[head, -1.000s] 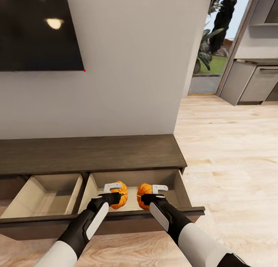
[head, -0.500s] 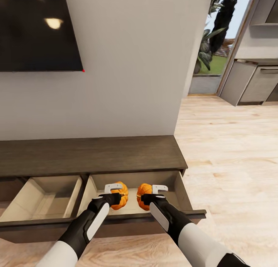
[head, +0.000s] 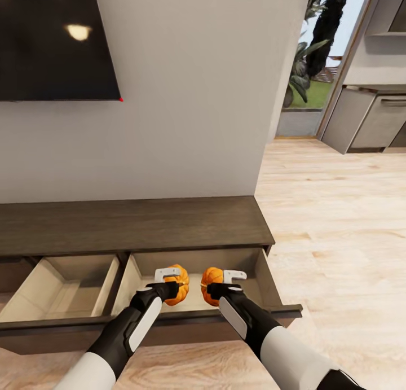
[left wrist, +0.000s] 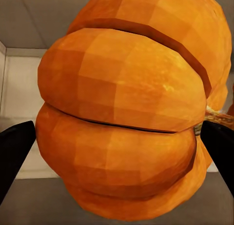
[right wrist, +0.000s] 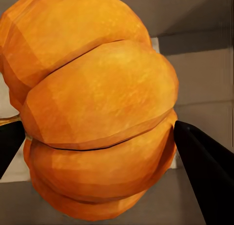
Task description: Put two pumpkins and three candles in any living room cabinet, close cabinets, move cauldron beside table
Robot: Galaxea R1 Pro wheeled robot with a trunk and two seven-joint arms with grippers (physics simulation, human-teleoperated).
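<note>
Both arms reach over the pulled-out right drawer of the dark-brown cabinet point(head: 129, 223). My left gripper point(head: 169, 281) is shut on an orange ribbed pumpkin point(head: 179, 285), which in the left wrist view looms large as a pumpkin point(left wrist: 126, 112) between two black fingertips point(left wrist: 14, 152). My right gripper point(head: 230, 284) is shut on the second pumpkin point(head: 211, 278), seen close as a pumpkin point(right wrist: 97, 108) in the right wrist view. Both pumpkins hang side by side just above the drawer's beige inside. Candles, cauldron and table are out of view.
A second open drawer point(head: 62, 291) stands empty to the left. A dark TV screen point(head: 56, 40) hangs on the white wall above the cabinet. Light wood floor point(head: 338, 237) stretches to the right toward grey kitchen units point(head: 372, 122) and a garden doorway.
The view has shifted slightly. Both grippers with their pumpkins sit a little further over the right drawer; otherwise nothing has changed.
</note>
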